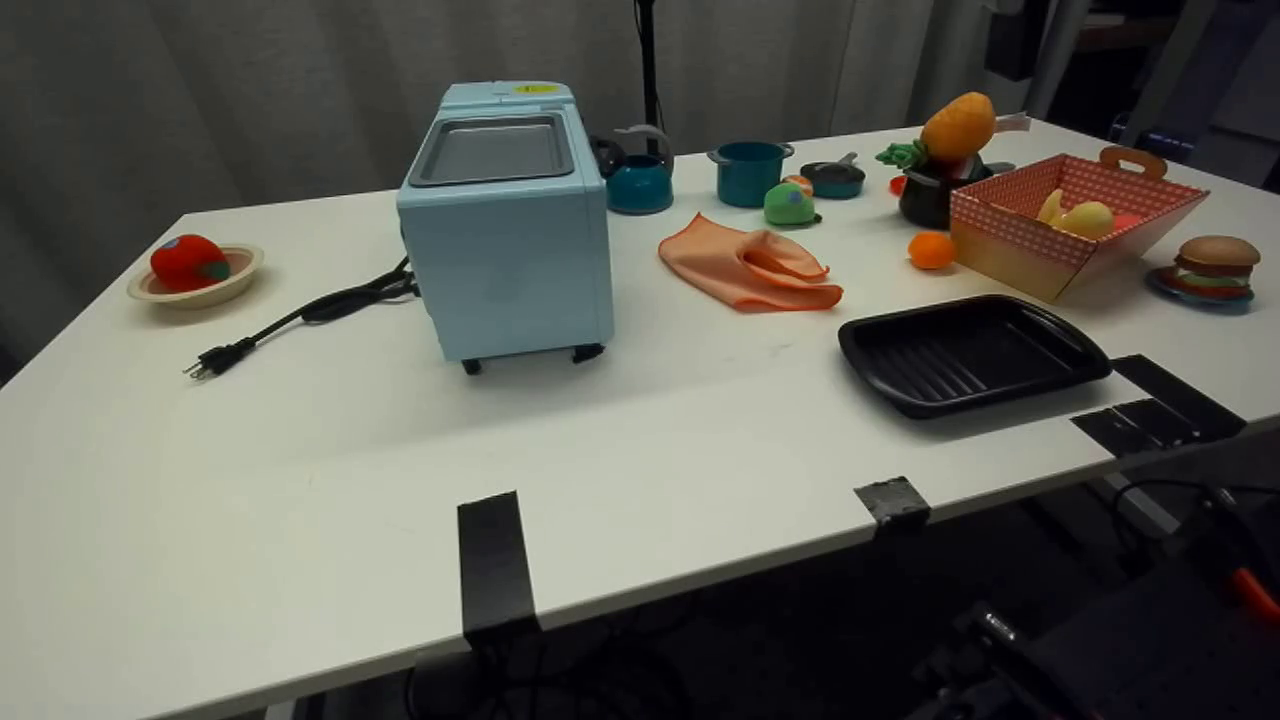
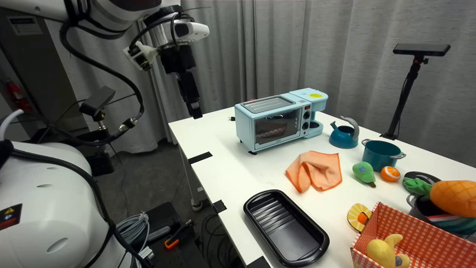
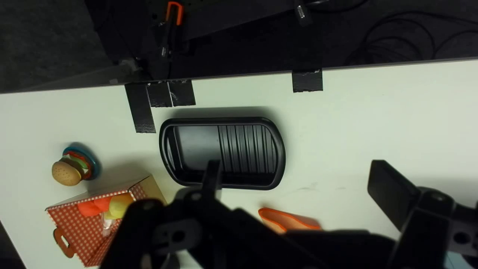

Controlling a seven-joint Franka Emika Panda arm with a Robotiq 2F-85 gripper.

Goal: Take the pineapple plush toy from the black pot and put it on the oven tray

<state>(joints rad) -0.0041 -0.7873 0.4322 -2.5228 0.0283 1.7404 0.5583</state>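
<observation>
Oven [image 1: 510, 270]: well apart from the box [image 1: 1008, 247], probably outside your route. Box: your landmark; one end stands close to your likely path, so a low carry could snag its rim. Gripper [image 3: 297, 173]: raised, well apart from the box, fingers spread wide, nothing between them. Tray [image 1: 975, 358]: near the box; a load released over its edge might roll off. Pot [image 1: 925, 204]: just beside the box, on the side away from the tray, touching or not you cannot tell; reach too deep and you might hook its rim or the striped thing [image 2: 452, 224] apparently inside, dragging both along. Pineapple [image 1: 957, 129]: in the pot, next to the box; pinch only the leaves and it could slip. Looks: plump orange body, apparently soft, tilted, mostly above the rim, its green crown low and overhanging.
</observation>
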